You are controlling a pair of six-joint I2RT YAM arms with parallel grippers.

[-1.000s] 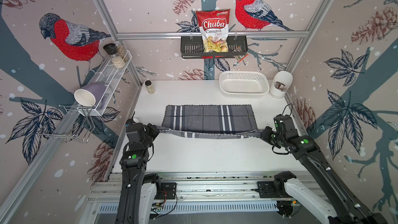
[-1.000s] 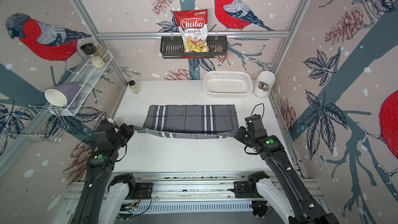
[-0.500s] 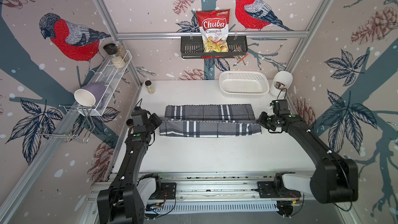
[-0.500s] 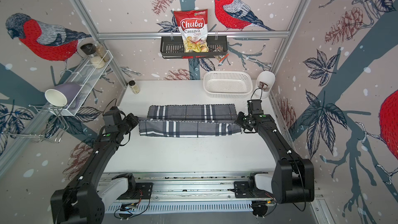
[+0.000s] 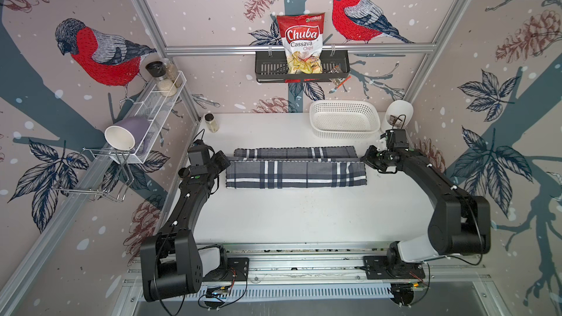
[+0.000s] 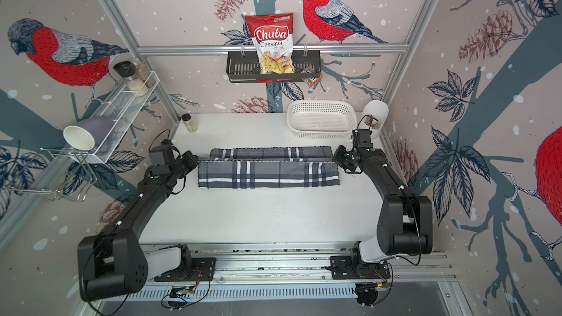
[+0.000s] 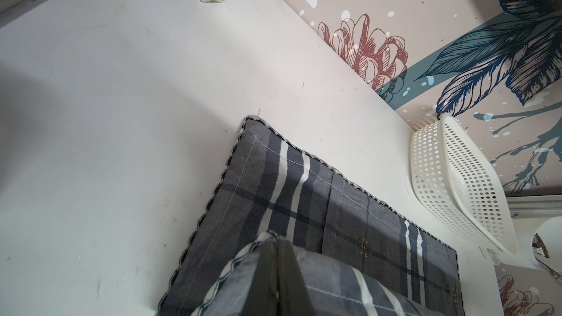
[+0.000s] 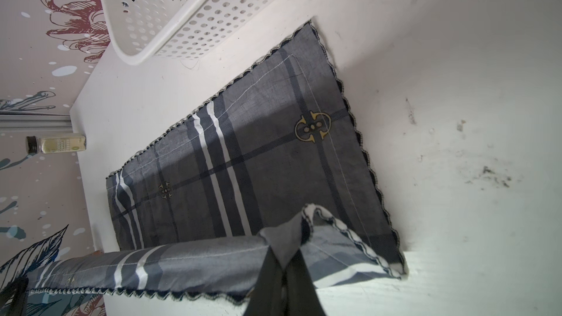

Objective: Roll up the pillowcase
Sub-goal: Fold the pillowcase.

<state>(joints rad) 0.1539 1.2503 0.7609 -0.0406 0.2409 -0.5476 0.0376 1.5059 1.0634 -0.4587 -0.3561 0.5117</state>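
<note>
Aluminium rail (image 5: pixel 304 261) is seen at the near edge, with both arm bases mounted on it; bare white table (image 5: pixel 304 217) is seen beyond it. The pillowcase (image 5: pixel 296 174) (image 6: pixel 267 174) is laid mid-table, long side across, between the two arms; it is doubled over, the near band lying on top and a narrow strip of the lower layer left uncovered behind it. The left gripper (image 5: pixel 225 164) (image 6: pixel 194 161) is set at the band's far left corner; in the left wrist view the jaws (image 7: pixel 278 238) are seen pressed together with the cloth corner pinched and raised off the flat layer (image 7: pixel 334 208). The right gripper (image 5: pixel 365 159) (image 6: pixel 334 156) is set at the far right corner; in the right wrist view (image 8: pixel 286 256) the jaws are seen nearly closed, with a bunched fold of cloth caught between them above the flat layer (image 8: pixel 258 153). The basket (image 5: pixel 343 130) is placed behind the pillowcase's right half, apart from it; the jar (image 5: pixel 212 122) is stood at the far left corner of the table. On the back wall a black rack (image 5: pixel 267 71) is hung, with a chips bag (image 5: pixel 301 44) stood in it.
</note>
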